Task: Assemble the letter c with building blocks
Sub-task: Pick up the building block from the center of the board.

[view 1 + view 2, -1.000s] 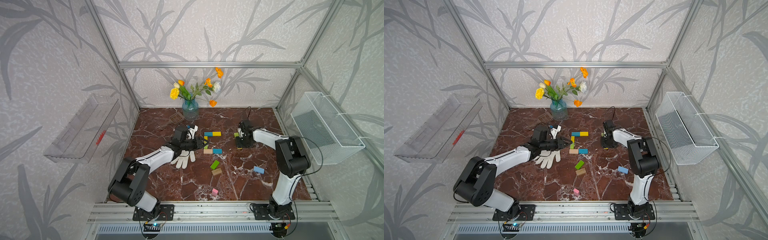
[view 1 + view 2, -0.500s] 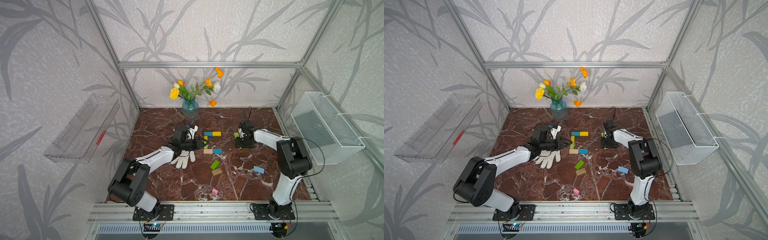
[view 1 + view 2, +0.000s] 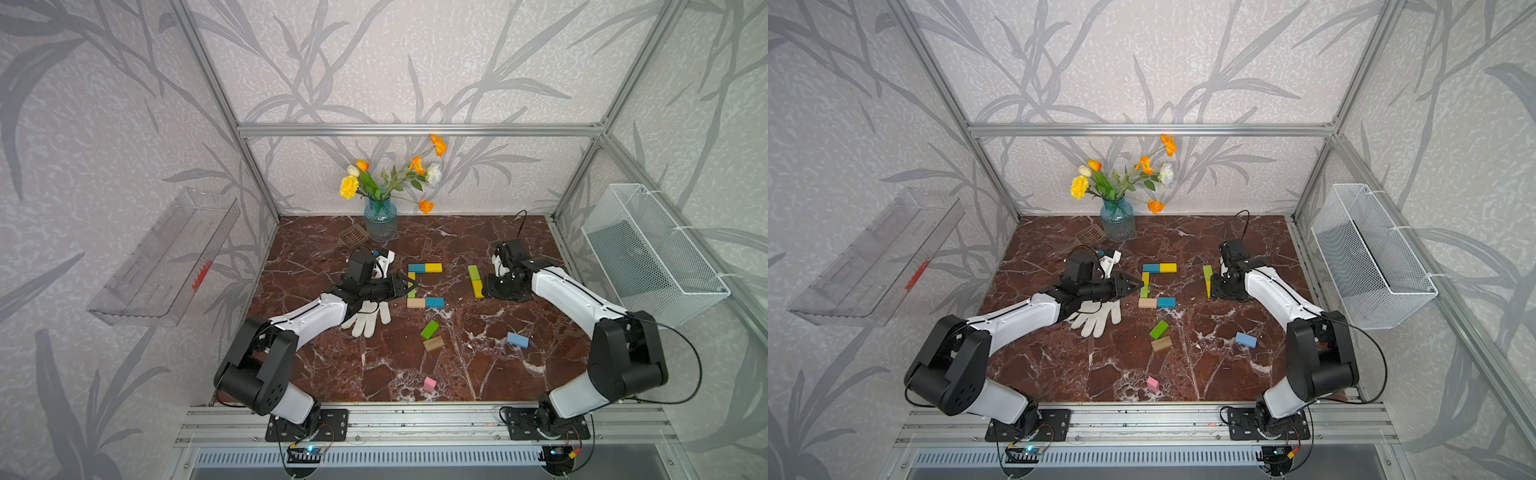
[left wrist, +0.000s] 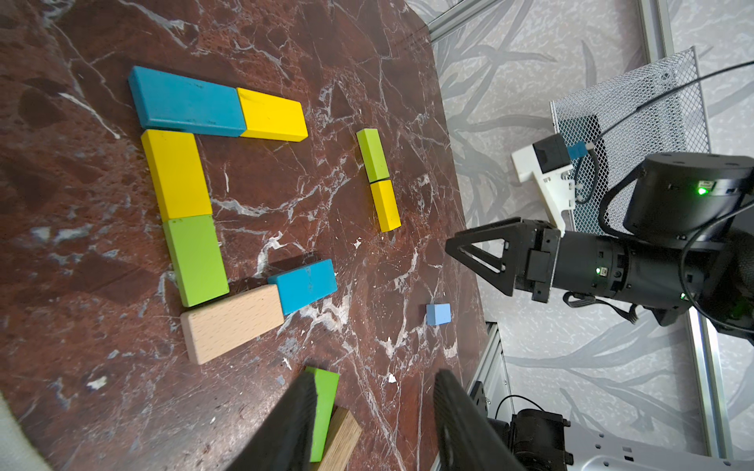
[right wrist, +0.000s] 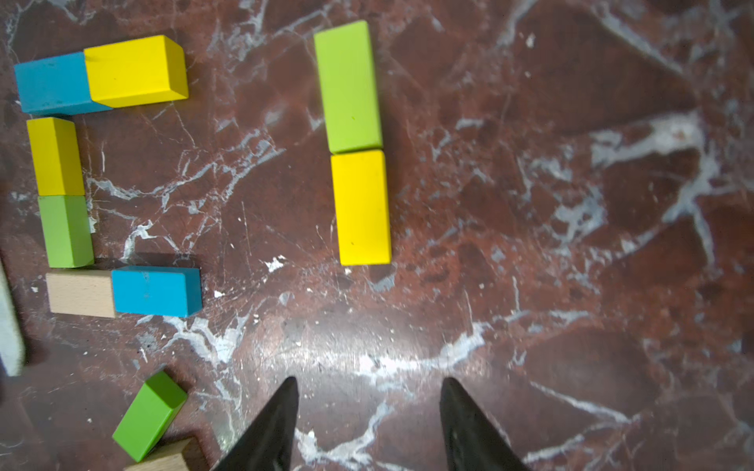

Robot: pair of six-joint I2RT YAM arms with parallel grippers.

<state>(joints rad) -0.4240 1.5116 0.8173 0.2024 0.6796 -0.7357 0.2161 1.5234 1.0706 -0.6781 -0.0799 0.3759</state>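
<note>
Six building blocks form a squared C (image 3: 412, 286): teal (image 4: 185, 102) and yellow (image 4: 273, 116) along the far side, yellow (image 4: 175, 175) and green (image 4: 196, 259) down the spine, plain wood (image 4: 232, 322) and teal (image 4: 304, 285) along the near side. To its right a green block (image 5: 348, 87) and a yellow block (image 5: 361, 208) lie end to end. My right gripper (image 5: 367, 381) hangs open and empty just beside that yellow block (image 3: 478, 287). At the C's left side my left gripper (image 4: 375, 377) is open and holds nothing.
Loose green (image 3: 429, 329), wood (image 3: 433, 343), light blue (image 3: 517, 340) and pink (image 3: 429, 384) blocks lie nearer the front. A white glove (image 3: 368, 318) lies under the left arm. A brown spatula (image 3: 353, 237) and a flower vase (image 3: 380, 218) stand at the back.
My right gripper's jaws have spread apart and the yellow block now lies free below the green one. The left arm has not moved.
</note>
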